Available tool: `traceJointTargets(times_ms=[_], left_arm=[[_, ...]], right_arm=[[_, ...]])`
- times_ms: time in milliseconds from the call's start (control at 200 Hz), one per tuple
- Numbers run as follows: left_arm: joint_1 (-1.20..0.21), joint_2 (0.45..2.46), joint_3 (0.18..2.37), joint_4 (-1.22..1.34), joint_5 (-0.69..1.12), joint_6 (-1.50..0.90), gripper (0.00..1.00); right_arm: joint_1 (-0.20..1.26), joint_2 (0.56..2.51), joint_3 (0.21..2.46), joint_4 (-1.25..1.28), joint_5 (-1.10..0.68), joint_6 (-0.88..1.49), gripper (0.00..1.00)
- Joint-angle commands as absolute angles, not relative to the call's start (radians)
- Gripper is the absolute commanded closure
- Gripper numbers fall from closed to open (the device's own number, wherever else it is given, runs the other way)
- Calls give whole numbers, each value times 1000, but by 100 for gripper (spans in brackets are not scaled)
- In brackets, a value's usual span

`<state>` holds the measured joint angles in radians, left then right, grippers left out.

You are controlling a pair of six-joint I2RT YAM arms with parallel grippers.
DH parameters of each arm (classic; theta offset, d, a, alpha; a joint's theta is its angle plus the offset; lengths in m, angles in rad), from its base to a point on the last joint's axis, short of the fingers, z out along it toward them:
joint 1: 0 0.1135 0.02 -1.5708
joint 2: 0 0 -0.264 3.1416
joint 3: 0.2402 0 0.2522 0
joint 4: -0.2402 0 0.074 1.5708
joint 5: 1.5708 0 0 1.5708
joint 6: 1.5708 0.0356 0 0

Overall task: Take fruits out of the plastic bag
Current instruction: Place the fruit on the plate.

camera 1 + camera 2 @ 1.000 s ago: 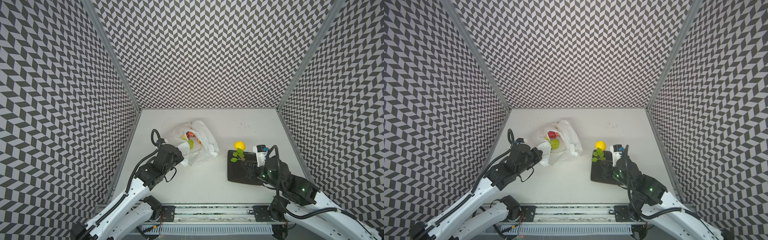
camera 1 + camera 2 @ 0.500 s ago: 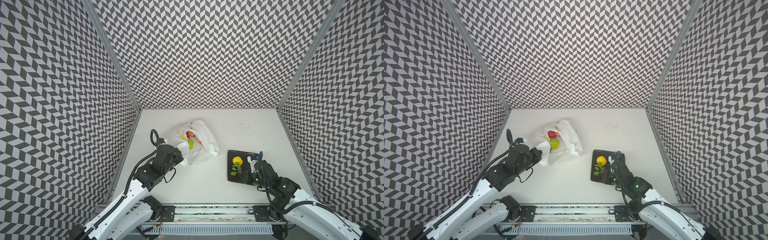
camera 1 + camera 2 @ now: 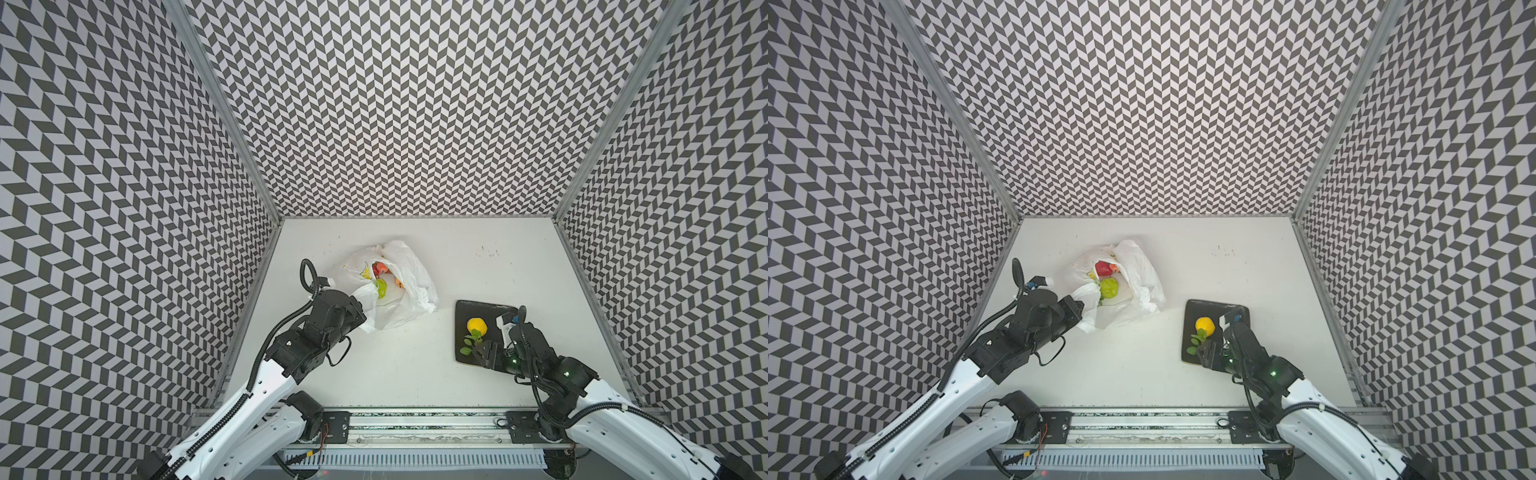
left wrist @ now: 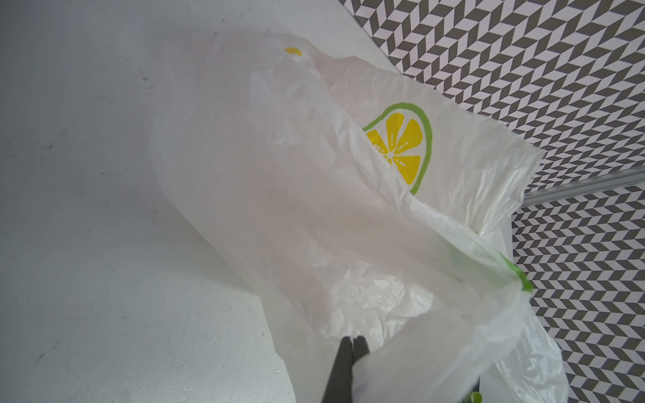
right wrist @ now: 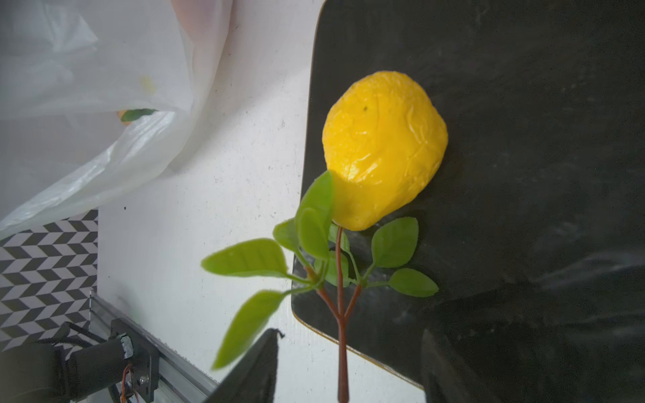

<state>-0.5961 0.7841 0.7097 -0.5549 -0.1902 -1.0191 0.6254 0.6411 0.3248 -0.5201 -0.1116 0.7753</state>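
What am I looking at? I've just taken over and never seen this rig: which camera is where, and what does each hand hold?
Two robot arms work on a white table. The two wide pictures come from one overhead camera pair; the two close-ups come from a camera on each wrist. The left hand is shut on an edge of the plastic bag; a red fruit and a green fruit lie inside. The right hand is open, holding nothing, at the dark plate, where the yellow lemon lies with its leafy sprig.
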Motion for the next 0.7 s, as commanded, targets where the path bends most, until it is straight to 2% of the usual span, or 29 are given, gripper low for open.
traceJointTargets(times_ms=[0,125,210,315,416,516,696], left_arm=[[-599,772,719,-570,-215,-1018,100],[-601,766,712,-571,-213,-1019,100],[-600,761,709,-574,-213,-1020,100],[-600,749,705,-574,-215,-1019,100],[-600,741,697,-575,-209,-1020,100],[-600,735,689,-577,-199,-1021,100],[-600,737,685,-597,-194,-1026,100]], right_arm=[[623,621,384,-551,-41,811,26],[623,621,470,-603,20,813,19],[623,633,538,-613,39,766,18],[624,692,633,-605,14,659,24],[642,788,740,-577,-95,538,32],[749,887,835,-525,-103,468,39],[991,1077,938,-351,-26,322,44]])
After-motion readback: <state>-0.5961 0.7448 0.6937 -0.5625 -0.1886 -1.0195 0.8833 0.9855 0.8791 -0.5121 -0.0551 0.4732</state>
